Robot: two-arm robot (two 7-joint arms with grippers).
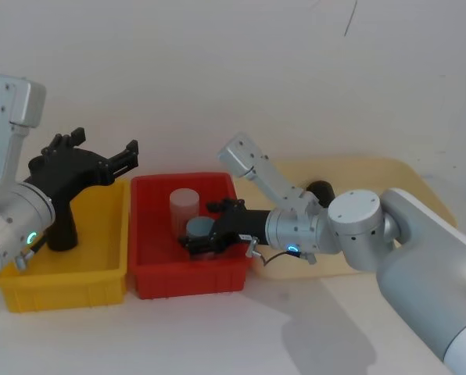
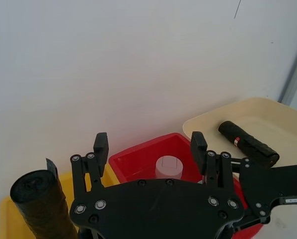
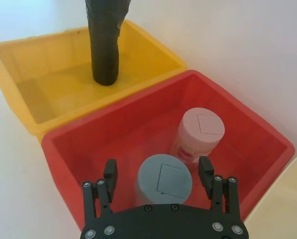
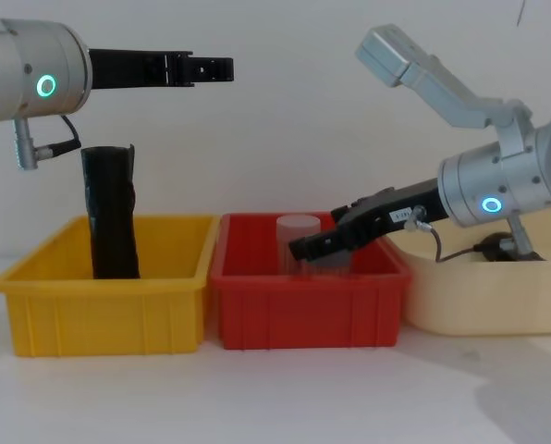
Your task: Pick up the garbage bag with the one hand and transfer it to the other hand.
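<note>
Step in hand: pickup not begun. My left gripper (image 4: 211, 67) hovers above the yellow bin (image 4: 100, 310), fingers apart; my right gripper (image 3: 158, 174) straddles the grey-lidded jar (image 3: 163, 175) in the red bin (image 3: 258, 164), apart (nothing clamped). Next: reach the garbage bag (image 2: 248, 143) in the cream tray (image 2: 288, 119).

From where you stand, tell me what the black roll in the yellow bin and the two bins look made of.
Black roll: thin plastic film, crinkled, dull sheen.
Yellow bin and red bin: likely rigid moulded plastic, smooth, slightly glossy, with rolled rims.

The garbage bag (image 2: 247, 144), a black roll with a red-and-white label, lies on its side in the cream tray (image 2: 268, 115).
</note>
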